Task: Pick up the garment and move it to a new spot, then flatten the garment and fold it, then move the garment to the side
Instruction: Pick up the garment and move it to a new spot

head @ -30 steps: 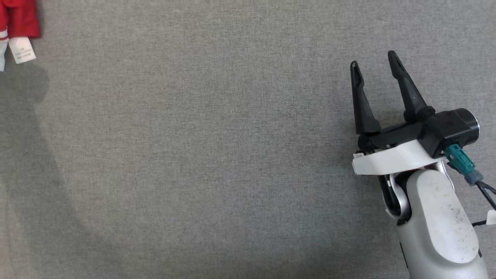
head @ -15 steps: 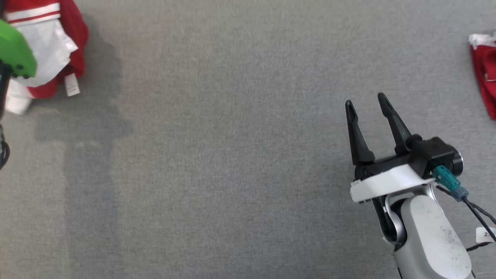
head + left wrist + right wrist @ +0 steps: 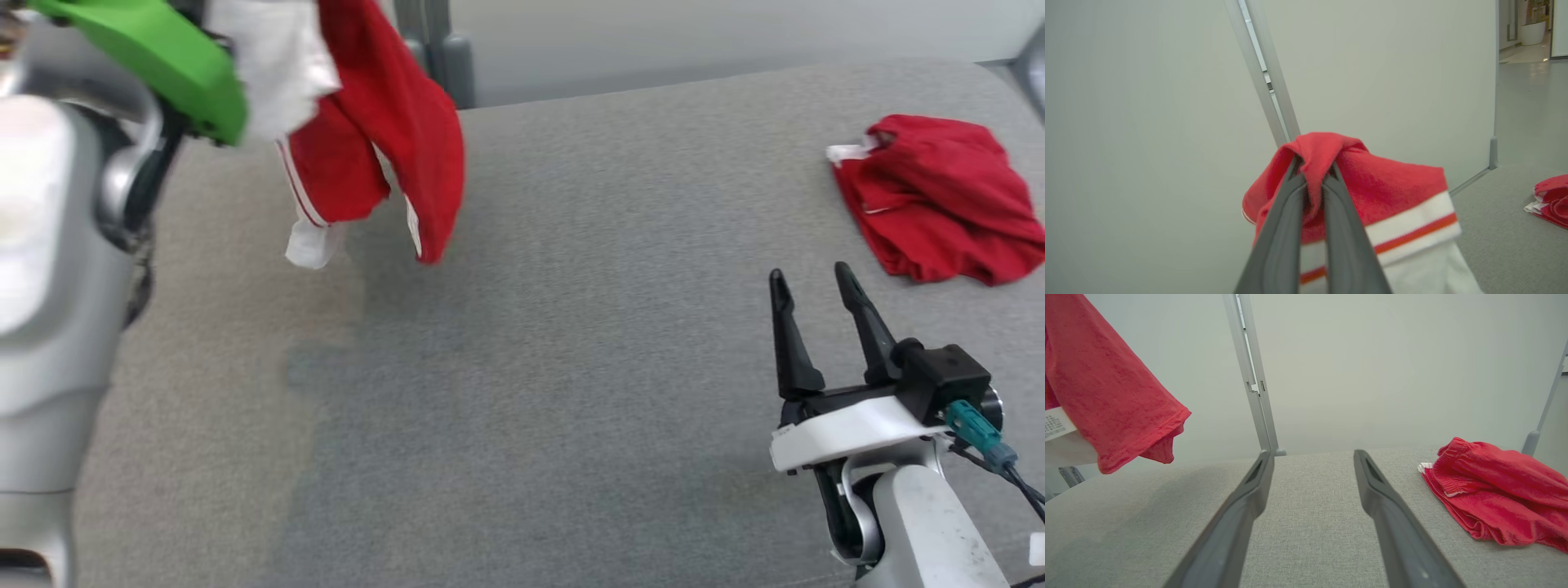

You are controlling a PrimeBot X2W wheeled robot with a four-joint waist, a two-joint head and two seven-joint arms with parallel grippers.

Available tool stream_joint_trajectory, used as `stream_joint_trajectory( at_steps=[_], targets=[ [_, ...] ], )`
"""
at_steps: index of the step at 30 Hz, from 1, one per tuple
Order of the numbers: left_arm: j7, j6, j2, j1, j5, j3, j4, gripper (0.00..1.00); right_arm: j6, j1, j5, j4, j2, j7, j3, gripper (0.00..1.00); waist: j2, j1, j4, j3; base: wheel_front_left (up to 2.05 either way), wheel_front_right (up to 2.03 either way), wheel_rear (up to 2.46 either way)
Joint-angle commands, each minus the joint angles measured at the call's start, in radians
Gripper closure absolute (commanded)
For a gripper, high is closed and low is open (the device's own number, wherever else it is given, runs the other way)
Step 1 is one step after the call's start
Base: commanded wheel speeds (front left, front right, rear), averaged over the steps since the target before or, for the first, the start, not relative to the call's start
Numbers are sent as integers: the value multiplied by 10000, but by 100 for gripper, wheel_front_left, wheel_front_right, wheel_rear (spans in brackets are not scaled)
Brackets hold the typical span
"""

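Setting: a wide grey fabric surface (image 3: 571, 327) lay in front of a pale wall (image 3: 1392, 355), with an upright metal post (image 3: 1251, 371) at the far edge.

Left gripper (image 3: 1312, 165): its two dark fingers were pressed together, pinching a bunched fold of red cloth between them. The arm was raised at the upper left of the head view, and a bright green cover (image 3: 155, 57) sat on its wrist.

Held garment (image 3: 384, 122): red with white panels and a white band carrying a red stripe. It hung from the left gripper above the far left part of the surface. Its lower edges dangled clear of the fabric. In the right wrist view, a white printed care label (image 3: 1053, 424) showed beside a red sleeve.

Right gripper (image 3: 808, 274): its fingers stood wide apart with nothing between them. It was low at the right, near the front of the surface, with the fingers pointing away from the robot.

Second red garment (image 3: 939, 196): it lay crumpled on the far right of the surface with a little white trim at its left edge. It was beyond the right gripper and apart from it, and well apart from the held garment.
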State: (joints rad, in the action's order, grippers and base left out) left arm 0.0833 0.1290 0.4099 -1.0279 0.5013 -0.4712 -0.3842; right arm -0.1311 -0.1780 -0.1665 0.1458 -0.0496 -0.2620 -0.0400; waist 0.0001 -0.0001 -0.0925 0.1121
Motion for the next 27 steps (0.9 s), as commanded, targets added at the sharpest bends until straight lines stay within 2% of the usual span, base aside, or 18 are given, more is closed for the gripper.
stream_joint_trajectory(
  at_steps=[1,5,9,20,21,23,24,25,27],
  targets=[
    [-30,-40,-203,420,132,-119,151,100,7,161,-47,-64,-16,-38,90,0,-1,1,-707,-234,0,0,0],
    [-206,-229,-829,1283,428,-405,418,100,7,152,-137,-160,-14,-36,196,0,-1,1,-894,106,0,0,0],
    [-535,-479,-1084,2407,667,-435,101,100,7,-72,-234,-287,-14,-37,196,0,-1,1,-1052,466,0,0,0],
    [-1852,-989,-888,4208,876,-159,-1388,100,7,-219,-173,-371,-13,-36,297,0,-1,1,-865,985,0,0,0],
    [-1942,-1022,-906,4290,893,-147,-1497,87,7,-235,-167,-360,-14,-36,285,0,-1,1,-829,987,0,0,0],
    [-2122,-1049,-955,4438,930,-126,-1710,54,7,-260,-156,-326,-17,-36,247,0,-1,1,-738,981,0,0,0],
    [-2220,-1065,-1012,4508,977,-101,-1834,20,7,-267,-151,-309,-17,-36,236,0,-1,1,-682,965,0,0,0],
    [-2286,-1068,-1038,4559,993,-88,-1930,0,7,-266,-135,-292,-17,-36,224,0,-1,1,-646,952,0,0,0],
    [-2401,-1042,-1119,4663,999,-98,-2126,0,7,-256,-107,-251,-17,-36,200,0,-1,1,-555,907,0,0,0]
  ],
)
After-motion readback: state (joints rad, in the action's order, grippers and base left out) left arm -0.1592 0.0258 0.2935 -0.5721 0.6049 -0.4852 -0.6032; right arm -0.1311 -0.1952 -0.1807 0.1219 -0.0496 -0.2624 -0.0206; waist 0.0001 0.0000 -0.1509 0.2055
